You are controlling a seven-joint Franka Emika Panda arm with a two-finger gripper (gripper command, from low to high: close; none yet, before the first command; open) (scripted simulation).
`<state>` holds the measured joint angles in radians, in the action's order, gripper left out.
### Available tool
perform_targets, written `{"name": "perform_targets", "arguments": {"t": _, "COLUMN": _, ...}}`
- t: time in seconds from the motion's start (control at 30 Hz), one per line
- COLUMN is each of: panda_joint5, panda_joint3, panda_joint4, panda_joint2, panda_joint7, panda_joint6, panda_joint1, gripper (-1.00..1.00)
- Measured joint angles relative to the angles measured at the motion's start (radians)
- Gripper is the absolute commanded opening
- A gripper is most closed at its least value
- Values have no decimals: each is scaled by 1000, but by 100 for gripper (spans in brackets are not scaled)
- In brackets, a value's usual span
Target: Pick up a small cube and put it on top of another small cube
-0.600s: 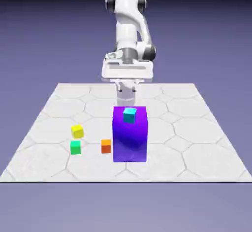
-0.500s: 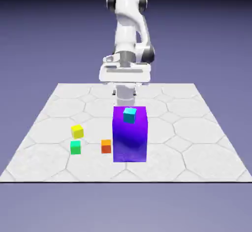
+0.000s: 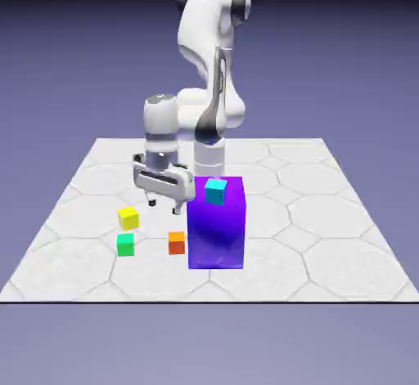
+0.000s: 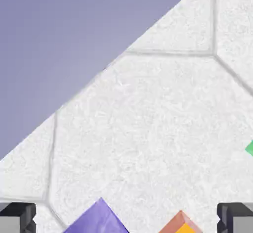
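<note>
My gripper [image 3: 164, 204] hangs open and empty above the table, just left of the tall purple block [image 3: 216, 223] in the exterior view. Below it lie three small cubes: yellow [image 3: 128, 217], green [image 3: 125, 244] and orange [image 3: 177, 243]. A cyan cube [image 3: 216, 190] rests on the purple block's top. In the hand view both fingertips [image 4: 18, 218] stand wide apart at the bottom corners, with a corner of the purple block [image 4: 99, 219] and the orange cube [image 4: 182, 224] between them. A sliver of the green cube [image 4: 250, 148] shows at that view's right edge.
The white hexagon-tiled table [image 3: 327, 236] spreads around the cubes. Its edge [image 4: 99, 73] runs diagonally through the hand view, with blue-violet backdrop beyond.
The arm has swung from behind the purple block to the exterior view's left and lowered, bringing the gripper down over the small cubes. No cube has moved.
</note>
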<state>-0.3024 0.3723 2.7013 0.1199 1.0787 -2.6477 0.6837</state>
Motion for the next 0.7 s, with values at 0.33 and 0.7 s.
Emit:
{"name": "perform_targets", "arguments": {"t": 0.33, "panda_joint5": -157, "panda_joint3": 194, "panda_joint4": -57, "panda_joint2": -234, "panda_joint7": 176, "panda_joint6": 203, "panda_joint1": 363, "gripper": 0}}
{"name": "perform_targets", "arguments": {"t": 0.7, "panda_joint5": -195, "panda_joint3": 219, "panda_joint4": -66, "panda_joint2": -525, "panda_joint7": 233, "panda_joint6": 44, "panda_joint1": 401, "gripper": -100}}
